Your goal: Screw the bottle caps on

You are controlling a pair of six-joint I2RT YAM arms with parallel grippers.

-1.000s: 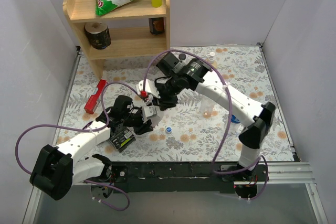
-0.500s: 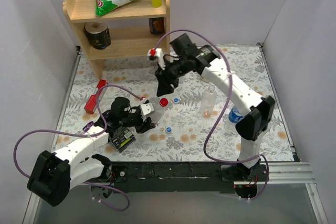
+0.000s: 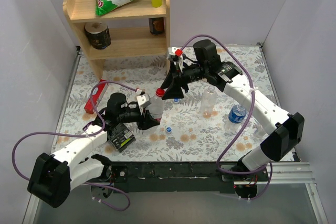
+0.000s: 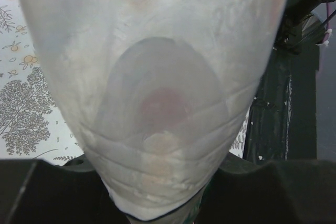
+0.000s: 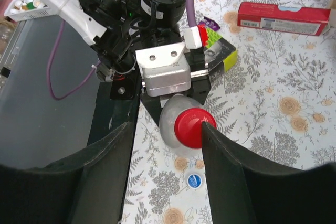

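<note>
**Capping of the first bottle, seen from above and from both wrists.** The left fingers (image 4: 37, 192) are pressed against the lower body of a clear bottle (image 3: 156, 109). In the left wrist view the bottle fills almost the whole frame between them. The bottle is held tilted, with its neck raised toward the right arm. This grip is judged to brace the body so that a twist on the cap goes into the thread rather than spinning the bottle.

The right fingers (image 5: 100, 177) are spread and hang above the neck, one on each side of the red cap (image 5: 189, 128). The left one is plainly clear of the cap. The right one overlaps the cap's edge in this view, so contact there cannot be ruled out. The red cap sits square on the bottle mouth, but how far it is threaded cannot be told. The wrist is lined up along the bottle's axis, which is judged to suit closing on the cap for a further turn.

A blue cap (image 3: 168, 128) lies loose on the flowered surface (image 3: 252, 77), just beside the held bottle and within reach. A second bottle (image 3: 209, 100) and a blue-labelled bottle (image 3: 237, 115) stand upright to the right, well apart from the work. Whether either is capped is too small to judge. A red box (image 3: 95, 97) lies at the left, near the wooden shelf (image 3: 121, 24), and plays no part.
</note>
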